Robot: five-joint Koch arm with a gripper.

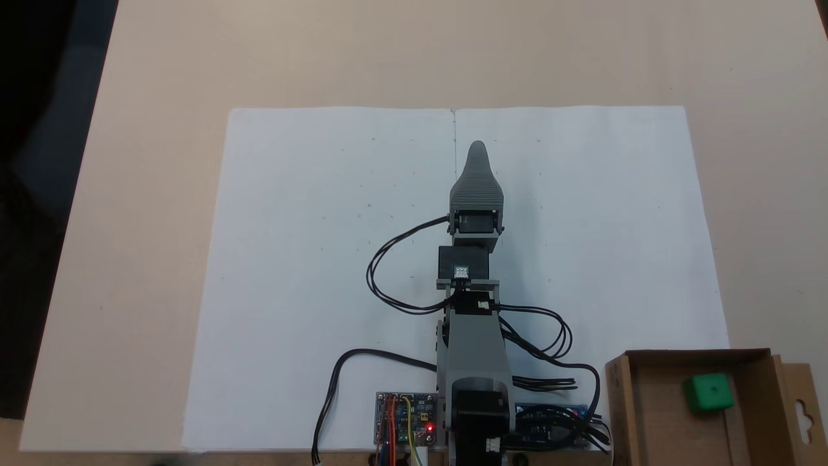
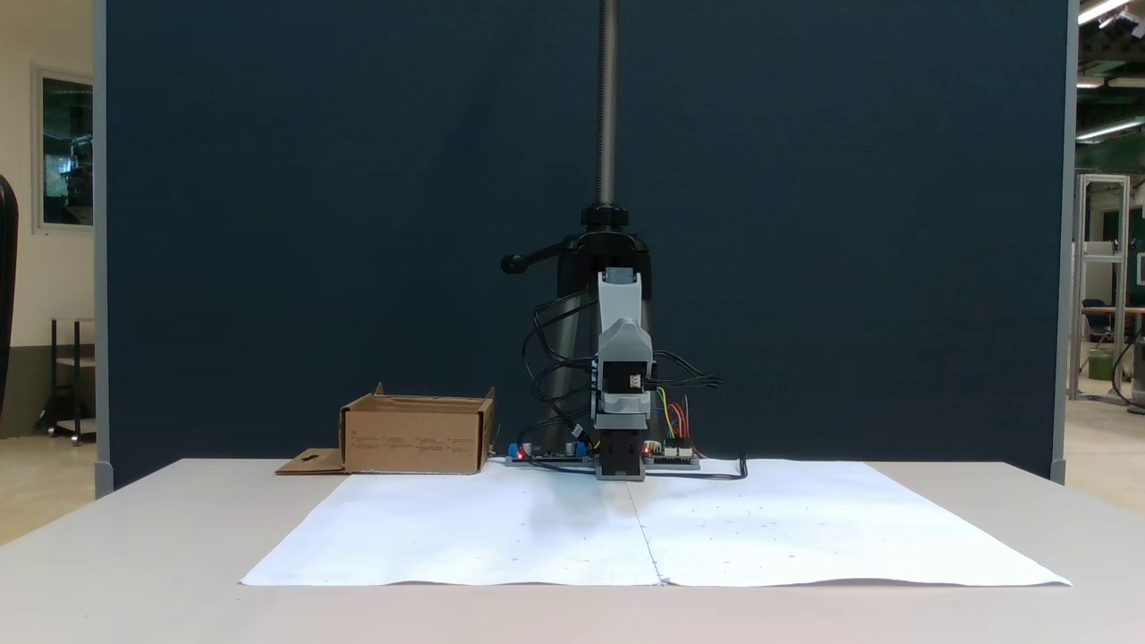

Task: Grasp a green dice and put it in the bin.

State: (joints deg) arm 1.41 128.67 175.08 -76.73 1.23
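The small bright green dice (image 1: 709, 391) lies inside the brown cardboard bin (image 1: 624, 408), lower right. My grey end effector (image 1: 477, 152) holds nothing; its opening I cannot tell. I should stay parked.

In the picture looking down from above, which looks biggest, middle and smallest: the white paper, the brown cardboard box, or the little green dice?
Largest to smallest, as they look in the fixed view from above:
1. The white paper sheet spread on the table.
2. The brown cardboard box, partly cut off at the picture's edge.
3. The small bright green dice, lying inside the box.
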